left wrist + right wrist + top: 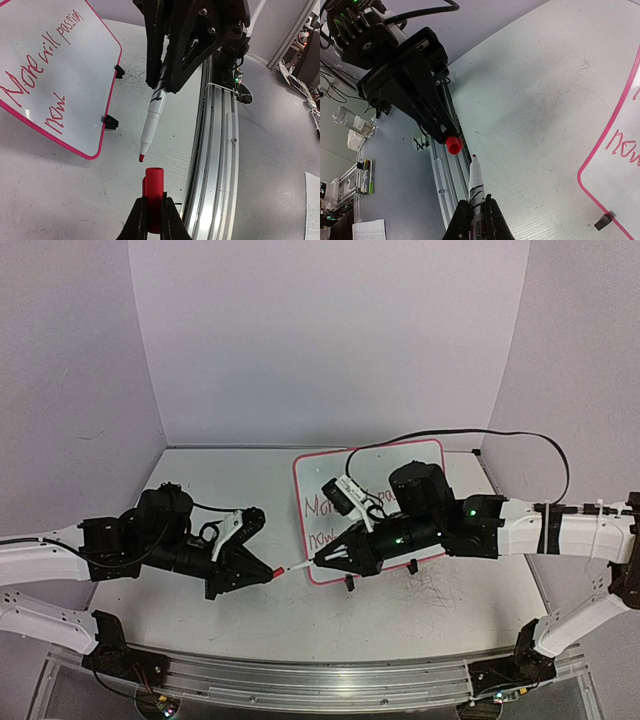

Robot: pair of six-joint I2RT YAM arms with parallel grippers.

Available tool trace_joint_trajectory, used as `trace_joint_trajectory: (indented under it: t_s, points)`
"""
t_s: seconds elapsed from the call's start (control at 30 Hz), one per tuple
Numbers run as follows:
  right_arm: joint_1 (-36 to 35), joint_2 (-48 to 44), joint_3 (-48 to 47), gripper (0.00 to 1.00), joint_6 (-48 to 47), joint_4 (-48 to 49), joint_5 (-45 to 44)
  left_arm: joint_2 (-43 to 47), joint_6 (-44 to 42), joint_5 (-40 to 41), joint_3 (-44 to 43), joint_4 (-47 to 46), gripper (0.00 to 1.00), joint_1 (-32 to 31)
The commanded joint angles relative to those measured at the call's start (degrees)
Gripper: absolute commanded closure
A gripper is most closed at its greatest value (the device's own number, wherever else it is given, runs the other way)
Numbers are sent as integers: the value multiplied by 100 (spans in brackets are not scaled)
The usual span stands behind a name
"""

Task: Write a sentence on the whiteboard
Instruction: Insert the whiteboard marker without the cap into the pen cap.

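As each reaches inward, left end effector [266, 574] pinches red cap [153, 190], right end effector [325, 562] grips marker [152, 117], seemingly apart.

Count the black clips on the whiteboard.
2, both on the whiteboard's edge nearest the arms: one clip about halfway up in the left wrist view, the other just above it. Other edges are partly hidden.

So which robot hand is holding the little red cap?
The left gripper, its fingers pinching the red cap. The right gripper holds the marker instead, uncapped, its red tip pointing towards that cap.
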State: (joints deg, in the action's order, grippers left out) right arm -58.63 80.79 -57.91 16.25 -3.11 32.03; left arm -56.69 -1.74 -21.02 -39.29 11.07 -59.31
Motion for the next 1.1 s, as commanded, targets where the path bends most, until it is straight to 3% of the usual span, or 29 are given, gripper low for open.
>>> trace_joint_trajectory:
  t_s: [0.0, 1.07]
  points:
    - [52, -122, -140, 100, 9, 267, 10, -6, -122, -68, -130, -17, 100, -37]
    - [44, -51, 59, 100, 88, 544, 350, -83, -143, -87, -146, -18, 100, -78]
